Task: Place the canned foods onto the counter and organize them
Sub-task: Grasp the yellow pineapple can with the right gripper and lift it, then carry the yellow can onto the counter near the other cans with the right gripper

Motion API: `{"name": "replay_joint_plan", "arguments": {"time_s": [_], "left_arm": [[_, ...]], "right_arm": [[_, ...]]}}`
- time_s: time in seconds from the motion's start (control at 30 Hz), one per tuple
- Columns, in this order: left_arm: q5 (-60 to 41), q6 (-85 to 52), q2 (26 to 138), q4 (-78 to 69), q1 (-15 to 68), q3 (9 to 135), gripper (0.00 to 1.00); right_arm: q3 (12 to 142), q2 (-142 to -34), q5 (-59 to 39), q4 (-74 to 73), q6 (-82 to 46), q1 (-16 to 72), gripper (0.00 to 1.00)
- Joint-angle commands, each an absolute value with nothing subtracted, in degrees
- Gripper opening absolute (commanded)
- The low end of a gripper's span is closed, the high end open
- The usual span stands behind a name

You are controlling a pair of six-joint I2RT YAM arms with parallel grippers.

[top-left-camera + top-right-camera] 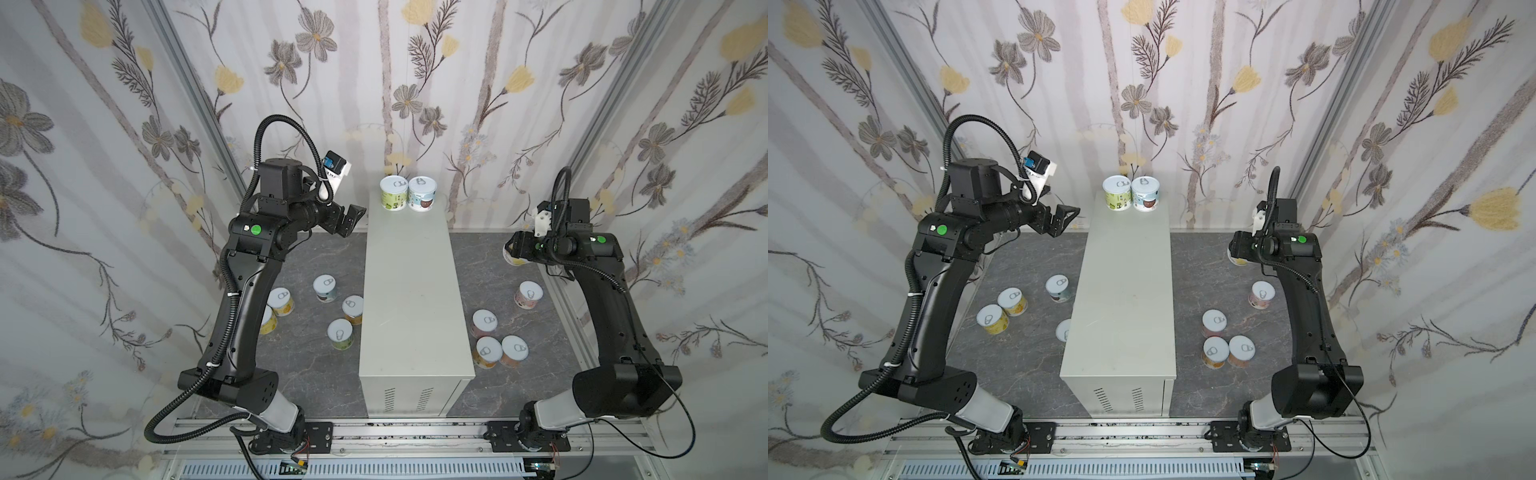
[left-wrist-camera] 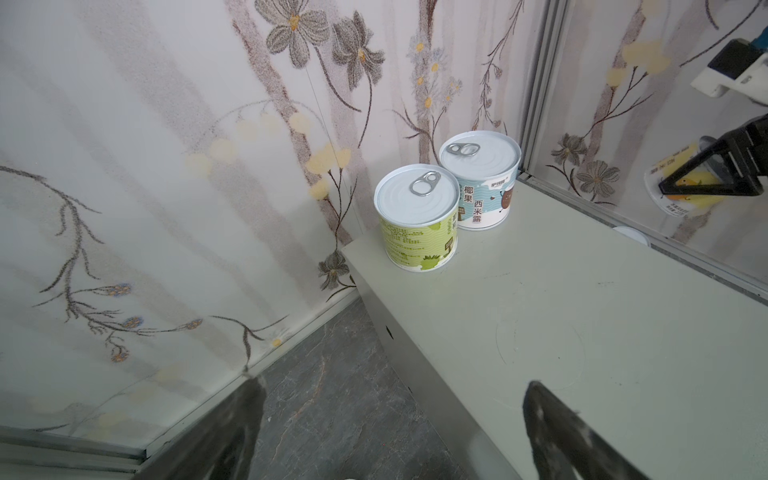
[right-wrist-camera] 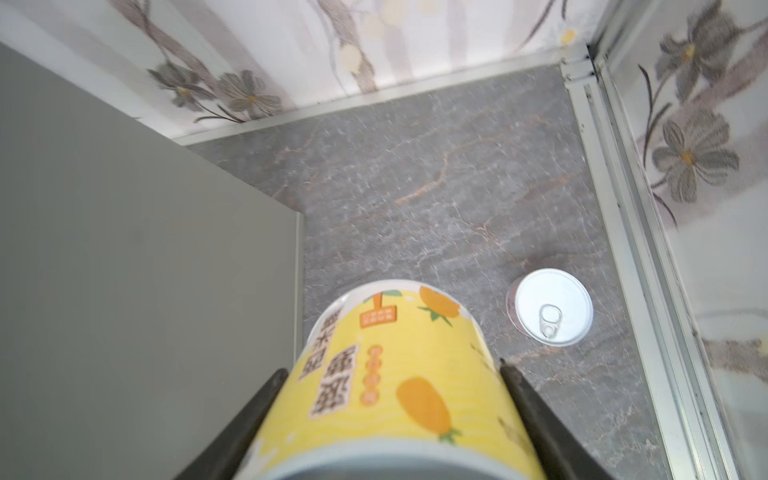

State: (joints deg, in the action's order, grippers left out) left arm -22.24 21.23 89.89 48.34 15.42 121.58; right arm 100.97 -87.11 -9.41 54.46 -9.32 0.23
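Item one: we are logging the long pale grey-beige metal box table (image 1: 411, 291). A green-labelled can (image 1: 393, 193) and a blue-and-white-labelled can (image 1: 420, 194) are standing upright, side by side, at its far end.

Item two: the left hand (image 1: 351, 220) is hanging spread and empty beside that end.

Item three: the right hand (image 3: 392, 370) is clamping the yellow fruit-printed can (image 3: 415, 332) above the dark marbled floor (image 1: 316, 257), off the table's right side. Its axis is running out along the fingers and seems tipped from upright. We are judging that, released like this, it would drop onto the floor.
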Motion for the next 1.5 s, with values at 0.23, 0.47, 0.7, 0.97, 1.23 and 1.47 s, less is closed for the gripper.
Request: {"name": "replay_joint_plan", "arguments": {"time_s": [0.23,0.47,0.7,0.97,1.23,1.47], "left_arm": [[-27.8,22.6,88.4,46.9,15.5,119.7,0.98],[-28.4,22.6,87.6,46.7,15.5,118.4,0.98],[-28.7,22.6,85.5,45.7,15.9,115.8,0.99],[-28.6,22.8,84.2,45.6,16.8,114.5,1.00],[-28.7,22.9,83.4,45.9,17.7,113.6,1.00],[-28.7,23.1,83.7,46.4,18.7,114.1,1.00]], "right_arm": [[130.3,-98.7,-12.9,67.6,-8.0,13.9,0.39],[132.3,-99.2,-13.8,67.7,-6.1,18.8,0.39],[134.1,-99.9,-12.9,68.1,-6.0,22.3,0.38],[137.4,-102.2,-11.7,69.7,-4.7,26.0,0.40],[138.6,-104.2,-10.1,70.6,-4.1,28.8,0.44],[138.9,-104.1,-10.3,70.5,-3.7,29.6,0.55]]}}
